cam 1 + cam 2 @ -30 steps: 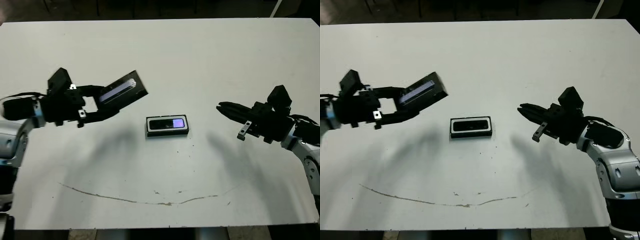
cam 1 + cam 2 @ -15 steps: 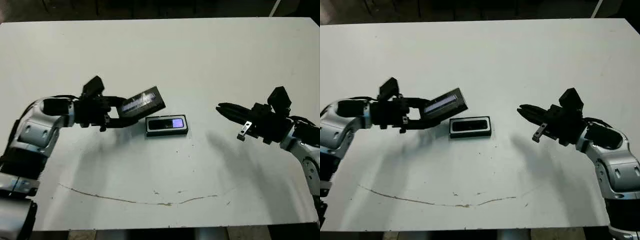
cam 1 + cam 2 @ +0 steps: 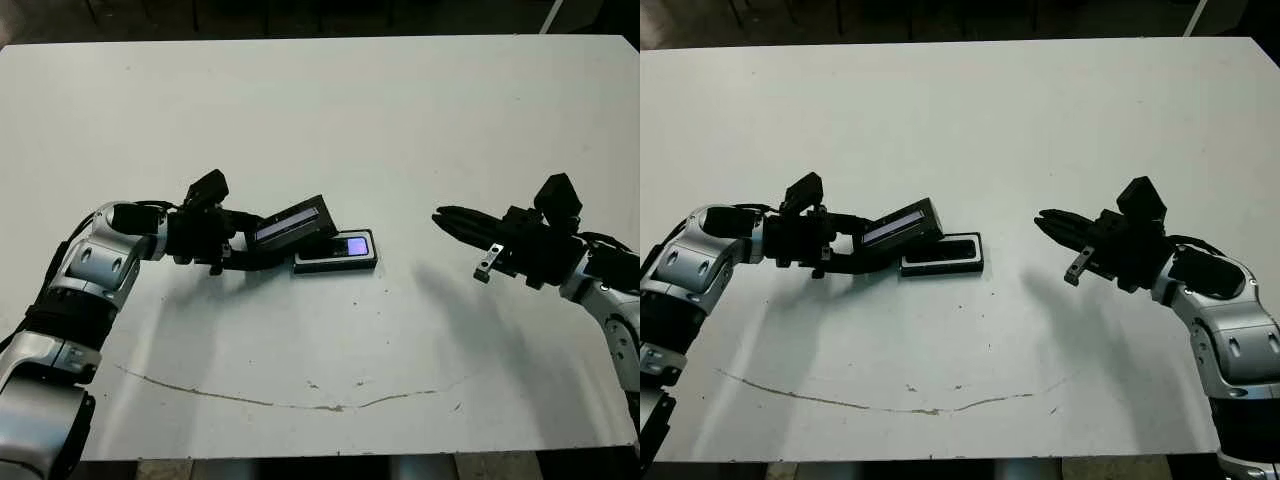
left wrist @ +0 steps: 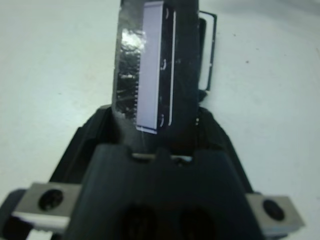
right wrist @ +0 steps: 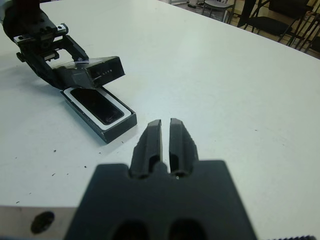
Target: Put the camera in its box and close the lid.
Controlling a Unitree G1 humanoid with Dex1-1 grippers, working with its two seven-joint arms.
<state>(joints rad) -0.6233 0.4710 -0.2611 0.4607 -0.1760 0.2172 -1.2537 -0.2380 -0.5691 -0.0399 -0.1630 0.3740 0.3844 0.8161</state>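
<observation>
White table (image 3: 400, 120): left pincer (image 3: 262, 243) clamps lid (image 3: 292, 222); right wrist view shows camera (image 5: 96, 104) boxed, right pincer (image 5: 165, 132) together.

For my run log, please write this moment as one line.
camera: lying in box | lid: held tilted by left gripper, over box's left end, not closed | right gripper: shut, empty, apart

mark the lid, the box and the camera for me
flat black rectangular lid with a silvery strip (image 3: 293, 222), left eye view, on the strip
shallow black-rimmed, white-lined box (image 3: 362, 265), left eye view, on its near rim
slim black bar-shaped camera (image 3: 352, 246), left eye view, on its bluish-purple screen
</observation>
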